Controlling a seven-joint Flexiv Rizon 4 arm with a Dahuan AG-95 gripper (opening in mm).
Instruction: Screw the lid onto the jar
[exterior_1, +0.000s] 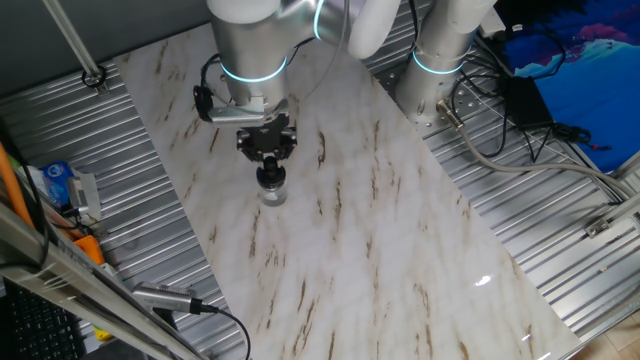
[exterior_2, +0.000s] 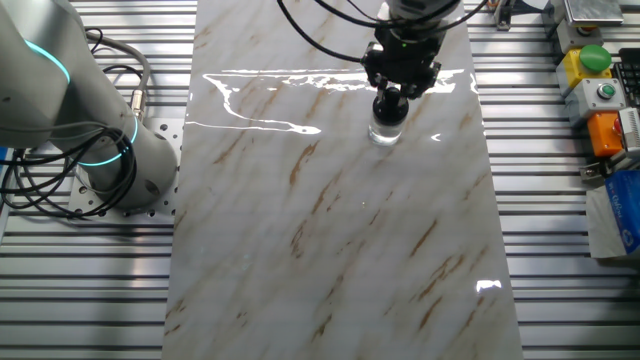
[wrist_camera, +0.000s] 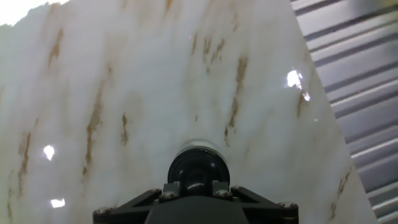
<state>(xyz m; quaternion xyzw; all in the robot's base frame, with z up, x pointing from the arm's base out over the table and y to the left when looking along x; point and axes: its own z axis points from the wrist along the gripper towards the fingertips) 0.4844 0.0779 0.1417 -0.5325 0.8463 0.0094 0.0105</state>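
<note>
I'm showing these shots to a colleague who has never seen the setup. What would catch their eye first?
Most striking is the black gripper coming straight down on the black lid, which sits on top of the small clear jar on the marble-patterned table. In the hand view the lid fills the spot just below the fingers. Next would be the arm's glowing cyan ring just above the gripper.

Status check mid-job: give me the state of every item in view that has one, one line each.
Small round black screw cap: sitting on top of the jar, held in the jaws.
Small clear glass jar: upright on the marble table, capped.
Gripper: jaws shut on the cap, directly above the jar.
</note>
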